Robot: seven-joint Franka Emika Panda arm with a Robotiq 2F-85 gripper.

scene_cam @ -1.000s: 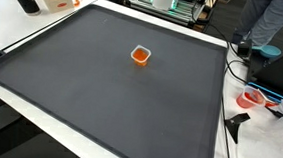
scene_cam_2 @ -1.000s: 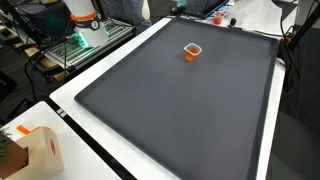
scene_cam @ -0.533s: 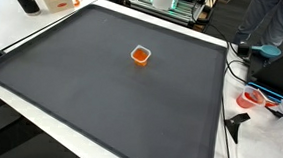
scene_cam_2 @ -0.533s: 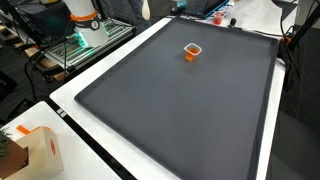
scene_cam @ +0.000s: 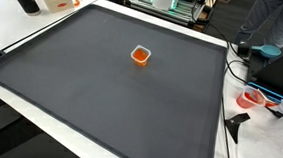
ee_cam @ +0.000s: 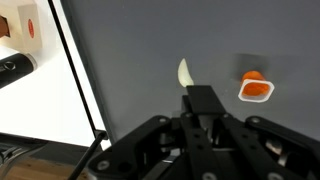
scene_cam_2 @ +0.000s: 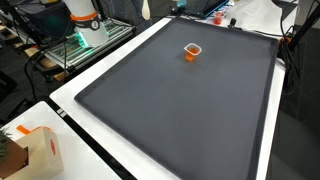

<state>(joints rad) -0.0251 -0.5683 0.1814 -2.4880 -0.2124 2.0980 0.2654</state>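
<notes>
the small orange cup point(scene_cam: 140, 55) sat on the dark mat point(scene_cam: 81, 80) toward its far side in both exterior views. only the wrist view caught the gripper point(ee_cam: 200, 102), near the cup, with a pale sliver point(ee_cam: 184, 72) at its tip. couldn't tell if its jaws were apart or closed.

Orange cup point(scene_cam: 140, 56) — mid dark mat point(scene_cam: 70, 94)

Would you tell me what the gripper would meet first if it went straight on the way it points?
Probably the mat; the cup lies off to the side. Depth is unclear.
</notes>
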